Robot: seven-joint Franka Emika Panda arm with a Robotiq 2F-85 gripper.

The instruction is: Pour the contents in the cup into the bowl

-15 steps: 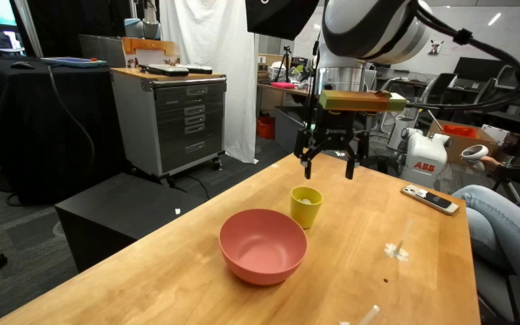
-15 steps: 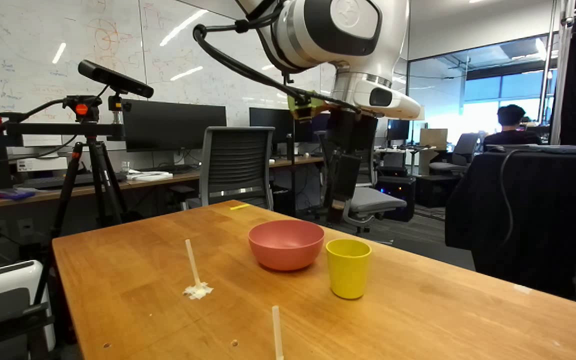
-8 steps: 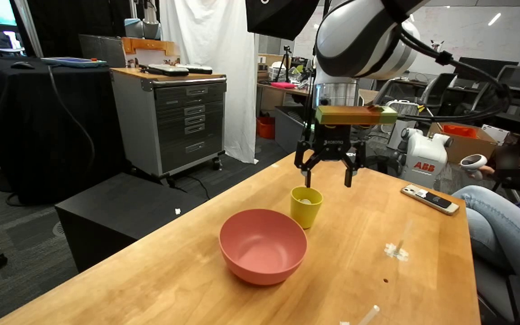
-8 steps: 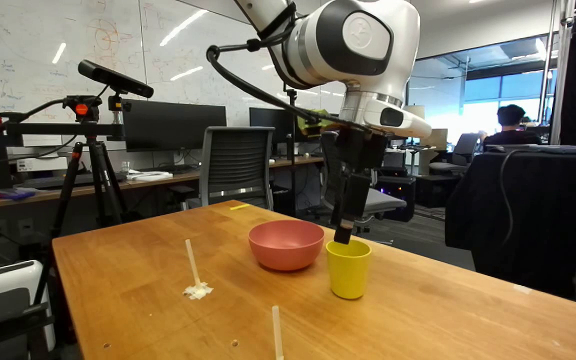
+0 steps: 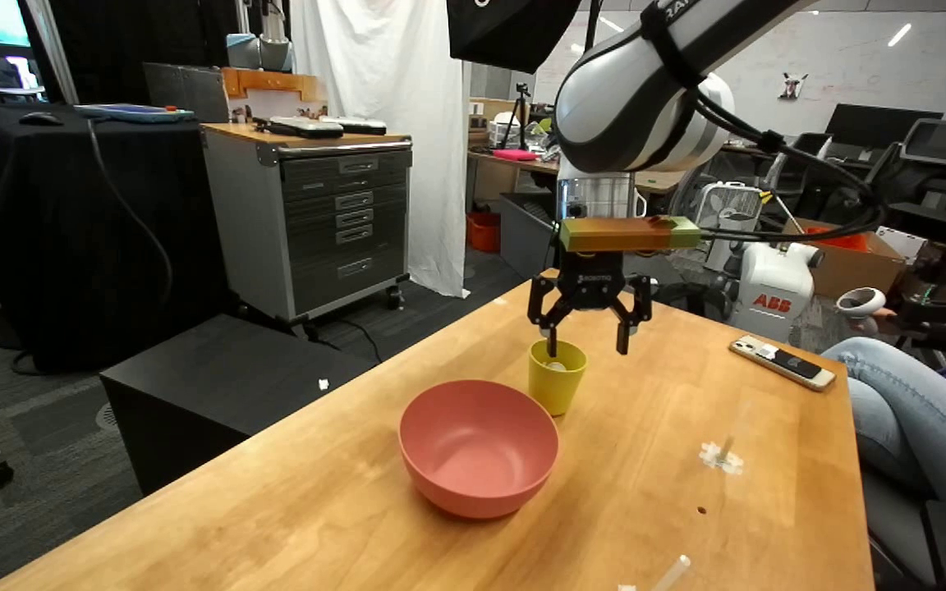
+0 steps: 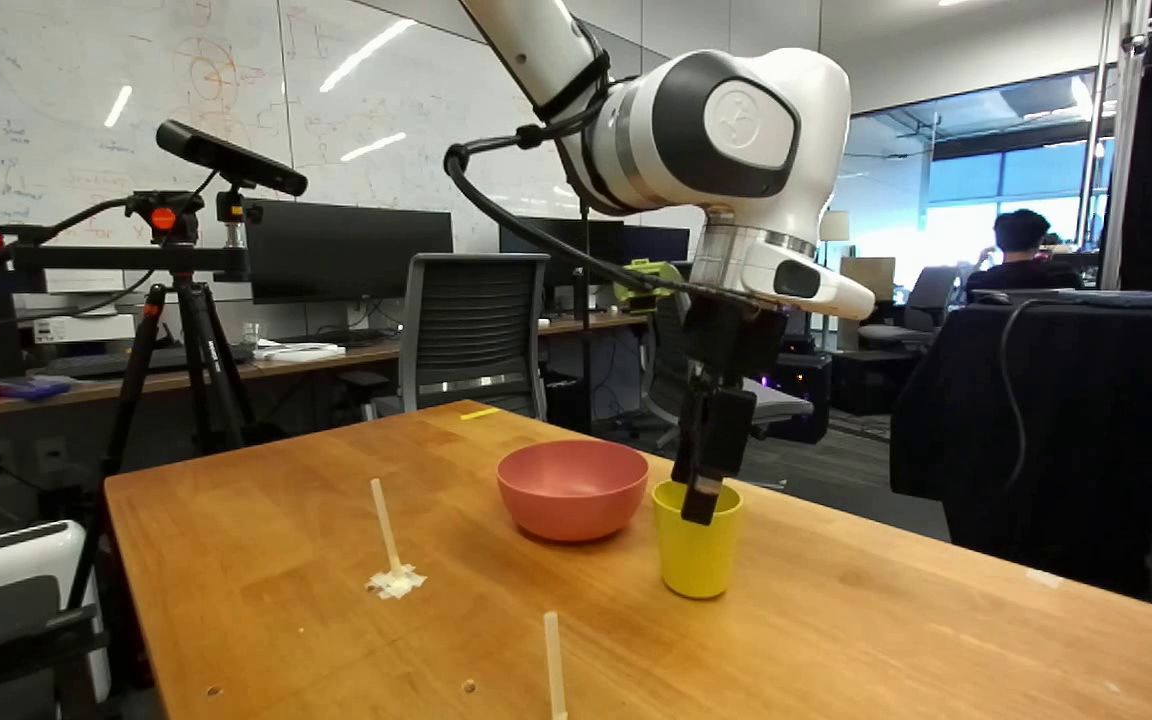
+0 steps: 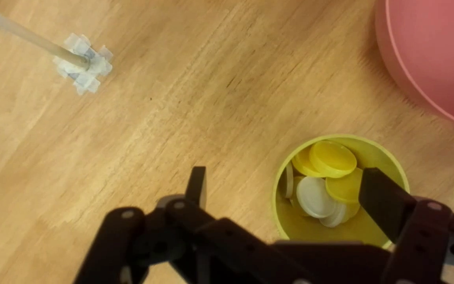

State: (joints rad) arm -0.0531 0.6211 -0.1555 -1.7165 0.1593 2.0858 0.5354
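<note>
The yellow cup (image 5: 555, 392) stands upright on the table, also in an exterior view (image 6: 696, 562) and the wrist view (image 7: 380, 158). Its contents (image 7: 317, 197), several white and yellow discs, lie inside it. The pink bowl (image 5: 477, 447) stands close beside the cup and also shows in an exterior view (image 6: 573, 508) and the wrist view (image 7: 440, 47). My gripper (image 5: 587, 351) is open and empty at rim height; it also shows in an exterior view (image 6: 693, 497). In the wrist view (image 7: 284, 170) one finger overlaps the cup's mouth, the other is outside. I cannot tell if a finger dips inside.
A clear stick (image 6: 386, 525) stands taped to the table, also in the wrist view (image 7: 40, 41). Another stick (image 6: 554, 665) stands nearer that camera. A phone (image 5: 781, 361) lies by the table edge, where a person's leg (image 5: 892, 394) is.
My gripper has come down and shifted slightly toward the cup, staying open. Its fingertips went from above the cup to about its rim. The cup and the bowl have not moved.
</note>
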